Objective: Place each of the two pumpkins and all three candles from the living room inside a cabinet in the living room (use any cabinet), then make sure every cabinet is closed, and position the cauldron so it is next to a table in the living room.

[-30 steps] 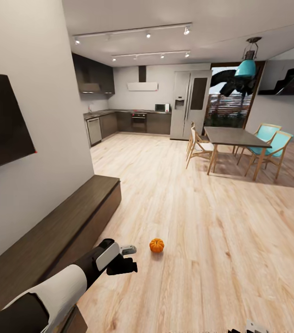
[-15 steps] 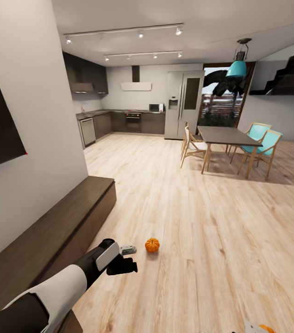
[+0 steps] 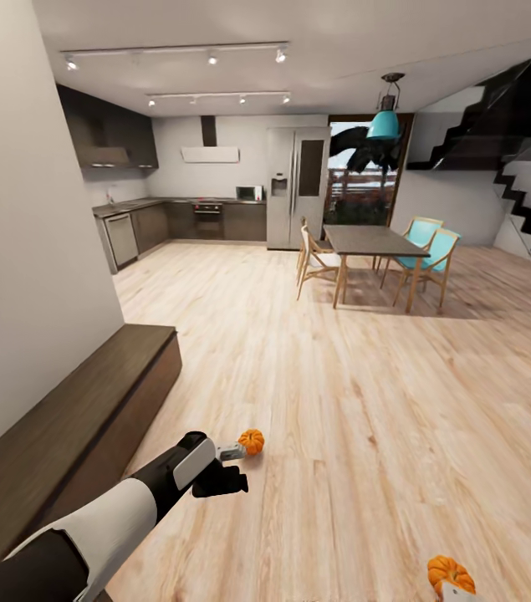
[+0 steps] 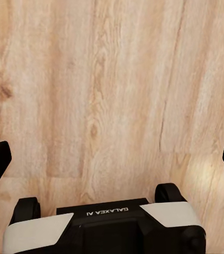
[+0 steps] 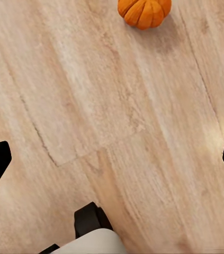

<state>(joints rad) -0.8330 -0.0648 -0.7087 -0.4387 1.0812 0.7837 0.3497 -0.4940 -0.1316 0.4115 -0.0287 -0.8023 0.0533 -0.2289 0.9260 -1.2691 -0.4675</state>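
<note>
The left gripper [image 3: 230, 468] hangs over the wooden floor [image 3: 365, 418] with its fingers spread wide and nothing between them. One pumpkin [image 3: 251, 441] sits on the floor just beyond it, beside the low dark cabinet [image 3: 73, 418], whose fronts are shut. A second pumpkin [image 3: 450, 573] lies near the right gripper [image 5: 112, 159], which is also spread open over bare boards. A dining table [image 3: 374, 242] with chairs stands farther back.

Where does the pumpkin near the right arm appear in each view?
Head view: pumpkin at the bottom edge, right side, on the floor.
Right wrist view: likely the same pumpkin, at the top edge.
Left wrist view: floor planks ahead of the left pincer.
Shared landmark: the pale wood floor.
</note>
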